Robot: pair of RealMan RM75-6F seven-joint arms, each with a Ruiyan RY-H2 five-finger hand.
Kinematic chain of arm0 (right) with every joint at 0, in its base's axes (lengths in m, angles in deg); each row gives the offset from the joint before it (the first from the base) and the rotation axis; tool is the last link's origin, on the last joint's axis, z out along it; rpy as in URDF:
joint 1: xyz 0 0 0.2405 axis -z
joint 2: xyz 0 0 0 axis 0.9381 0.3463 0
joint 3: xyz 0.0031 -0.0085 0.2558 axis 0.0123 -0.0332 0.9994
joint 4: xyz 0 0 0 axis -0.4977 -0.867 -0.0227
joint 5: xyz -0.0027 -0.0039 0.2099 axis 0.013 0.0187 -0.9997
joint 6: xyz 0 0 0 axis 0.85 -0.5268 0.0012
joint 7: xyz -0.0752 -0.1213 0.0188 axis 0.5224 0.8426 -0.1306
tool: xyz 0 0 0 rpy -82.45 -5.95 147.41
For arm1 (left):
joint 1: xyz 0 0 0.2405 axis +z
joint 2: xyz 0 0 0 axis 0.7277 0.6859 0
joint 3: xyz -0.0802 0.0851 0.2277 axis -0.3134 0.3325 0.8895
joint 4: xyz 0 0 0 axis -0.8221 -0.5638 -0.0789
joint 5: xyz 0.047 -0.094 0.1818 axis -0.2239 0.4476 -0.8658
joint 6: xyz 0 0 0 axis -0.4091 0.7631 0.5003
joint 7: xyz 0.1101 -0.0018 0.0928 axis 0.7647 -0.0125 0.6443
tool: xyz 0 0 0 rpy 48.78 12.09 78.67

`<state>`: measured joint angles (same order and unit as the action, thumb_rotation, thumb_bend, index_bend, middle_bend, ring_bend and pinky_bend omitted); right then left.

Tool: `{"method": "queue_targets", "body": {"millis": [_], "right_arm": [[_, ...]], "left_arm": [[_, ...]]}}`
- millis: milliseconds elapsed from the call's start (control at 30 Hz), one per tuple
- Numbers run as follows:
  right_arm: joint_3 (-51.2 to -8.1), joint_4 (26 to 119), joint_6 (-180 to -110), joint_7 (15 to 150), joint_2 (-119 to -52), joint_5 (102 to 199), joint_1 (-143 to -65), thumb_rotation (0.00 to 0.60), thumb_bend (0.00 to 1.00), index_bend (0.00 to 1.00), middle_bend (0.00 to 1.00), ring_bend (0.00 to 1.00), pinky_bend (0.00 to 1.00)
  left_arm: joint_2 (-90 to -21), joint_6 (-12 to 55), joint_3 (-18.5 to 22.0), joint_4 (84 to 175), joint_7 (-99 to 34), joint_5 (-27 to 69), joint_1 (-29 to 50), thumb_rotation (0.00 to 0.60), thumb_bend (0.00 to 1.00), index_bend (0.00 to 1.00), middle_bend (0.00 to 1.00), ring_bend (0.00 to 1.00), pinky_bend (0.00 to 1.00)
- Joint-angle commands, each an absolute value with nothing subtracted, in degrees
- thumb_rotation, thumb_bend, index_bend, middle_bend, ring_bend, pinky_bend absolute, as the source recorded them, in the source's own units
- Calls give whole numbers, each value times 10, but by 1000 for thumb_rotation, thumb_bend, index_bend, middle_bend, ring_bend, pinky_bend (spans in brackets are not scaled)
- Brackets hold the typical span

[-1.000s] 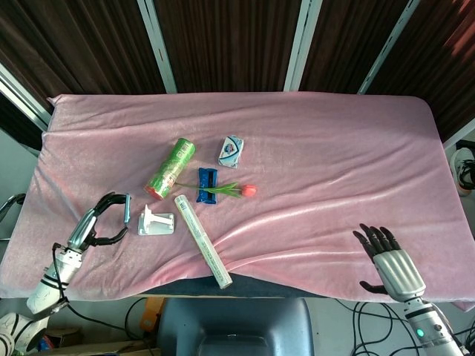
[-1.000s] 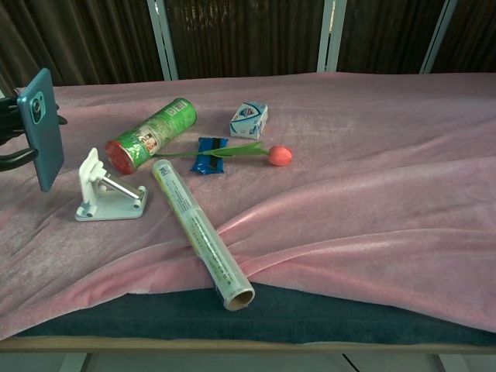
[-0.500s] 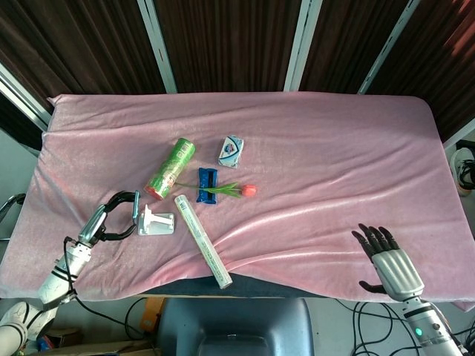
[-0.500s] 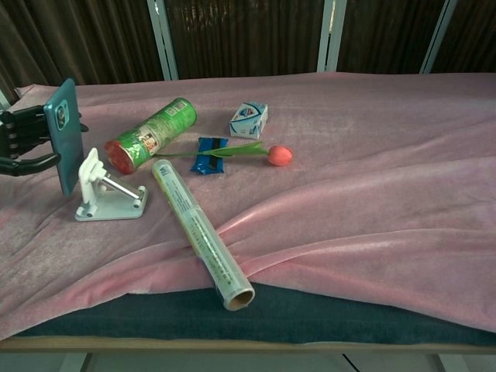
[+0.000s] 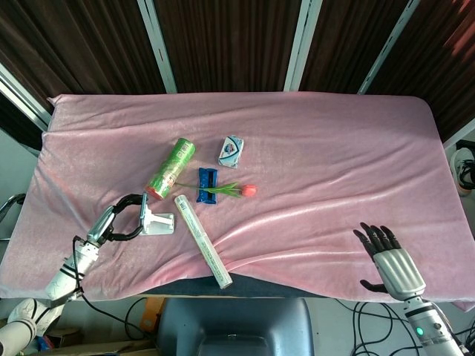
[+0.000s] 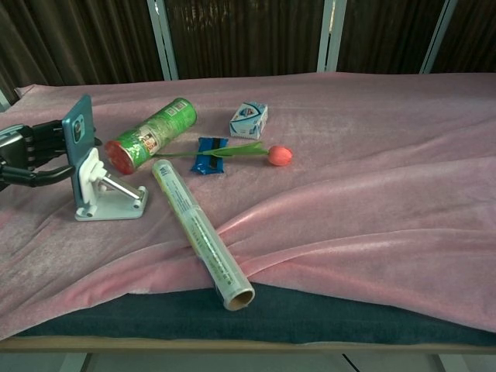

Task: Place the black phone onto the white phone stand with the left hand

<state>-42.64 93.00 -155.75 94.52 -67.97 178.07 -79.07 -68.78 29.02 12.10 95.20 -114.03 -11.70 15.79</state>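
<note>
Left hand (image 6: 31, 152) holds phone (image 6: 78, 143) (against stand (image 6: 105, 198))

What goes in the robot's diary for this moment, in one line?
left hand: holds black phone | phone: against white phone stand | right hand: open, idle

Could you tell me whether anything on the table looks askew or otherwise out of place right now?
Nothing looks spilled or damaged. The pink cloth is rumpled into ridges, and the green can and clear roll lie on their sides. The left hand holds the phone upright against the white stand.
</note>
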Motion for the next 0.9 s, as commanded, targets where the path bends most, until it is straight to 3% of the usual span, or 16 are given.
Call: {"method": "queue_targets", "body": {"millis": [33,500,600,767,900], "right_arm": [[-427,930,-1558,945,-680,1781,-790,600,241,0,0,0,70],[-426,931,-1558,944,-679,1780,-791,600,241,0,0,0,70],[-426,931,-1558,945,-679,1780,-791,600,241,0,0,0,70],[-427,932,-1558,944,-678,1781,-791,600,241,0,0,0,70],[-426,932,-1559,942,-677,1781,-791,600,241,0,0,0,70]], "left_arm": [[-693,291,125,947,-1143,-118,159,600,341,721,956,536,43],[-708,283,135,923,-1156,-114,159,600,339,715,942,522,41],[-707,279,140,923,-1161,-116,158,600,336,649,874,464,29],[-708,272,140,920,-1167,-114,155,600,324,480,677,321,5],[-711,270,140,916,-1170,-112,154,600,318,452,605,281,2]]}}
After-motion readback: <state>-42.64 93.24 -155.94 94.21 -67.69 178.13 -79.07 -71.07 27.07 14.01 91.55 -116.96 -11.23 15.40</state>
